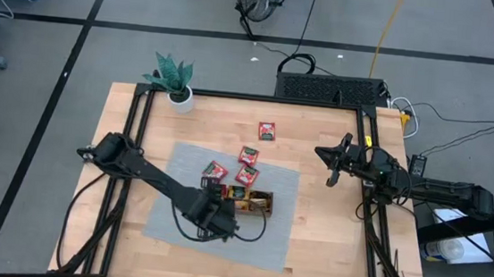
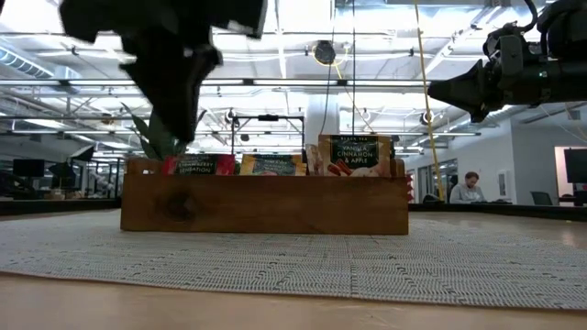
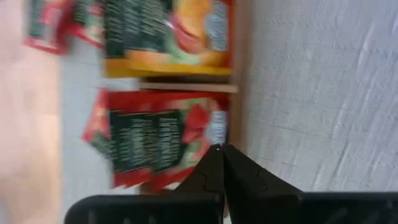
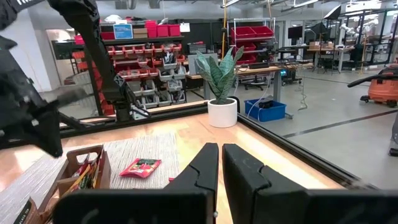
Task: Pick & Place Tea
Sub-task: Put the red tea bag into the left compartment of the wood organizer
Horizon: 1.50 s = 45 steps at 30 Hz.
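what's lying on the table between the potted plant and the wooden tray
In the high view, between the potted plant and the wooden tray lie loose red tea sachets, on the grey mat.

The left arm stretches from nine o'clock toward the centre, its left gripper (image 1: pixel 226 219) low with fingers (image 3: pixel 214 171) pressed together. The right arm waits at three o'clock, right gripper (image 1: pixel 325 153) raised, fingers (image 4: pixel 202 165) closed.

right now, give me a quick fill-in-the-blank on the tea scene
1. The left gripper hangs over the wooden ____.
2. The tray sits on a grey ____.
3. The right gripper is ____, holding nothing.
4. A potted ____ stands at the table's far left corner.

Missing: tray; mat; shut; plant
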### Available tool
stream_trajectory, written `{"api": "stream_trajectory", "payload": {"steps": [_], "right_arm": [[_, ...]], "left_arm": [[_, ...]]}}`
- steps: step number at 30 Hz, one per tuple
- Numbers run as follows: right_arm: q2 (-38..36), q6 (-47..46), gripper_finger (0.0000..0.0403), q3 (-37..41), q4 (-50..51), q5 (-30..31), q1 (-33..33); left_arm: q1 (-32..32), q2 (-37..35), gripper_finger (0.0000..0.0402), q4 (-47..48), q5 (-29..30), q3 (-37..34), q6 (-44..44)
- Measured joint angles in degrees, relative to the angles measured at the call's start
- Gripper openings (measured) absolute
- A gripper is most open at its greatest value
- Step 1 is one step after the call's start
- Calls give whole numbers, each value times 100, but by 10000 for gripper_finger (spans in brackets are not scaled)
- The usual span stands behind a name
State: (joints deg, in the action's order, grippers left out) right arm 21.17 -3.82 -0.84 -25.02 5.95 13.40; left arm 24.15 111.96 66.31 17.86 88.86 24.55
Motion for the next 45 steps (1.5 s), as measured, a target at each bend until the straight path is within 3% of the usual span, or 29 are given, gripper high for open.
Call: {"api": "stream_trajectory", "payload": {"steps": [6, 15, 23, 32, 45], "right_arm": [[2, -1, 13, 0, -1, 1, 0], [0, 0, 14, 0, 0, 1, 1], [2, -1, 13, 0, 0, -1, -1], [0, 0, 13, 0, 0, 0, 0], [0, -2, 13, 0, 0, 1, 1]], "left_arm": [[-192, 16, 2, -788, -224, -424, -357], [-347, 18, 1, -969, -306, -852, -480], [-457, 7, 1, -1708, -840, -1364, -495], [-291, -17, 0, -1678, 422, -1360, -337], [-39, -80, 4, -1605, 592, -1342, -301]]}}
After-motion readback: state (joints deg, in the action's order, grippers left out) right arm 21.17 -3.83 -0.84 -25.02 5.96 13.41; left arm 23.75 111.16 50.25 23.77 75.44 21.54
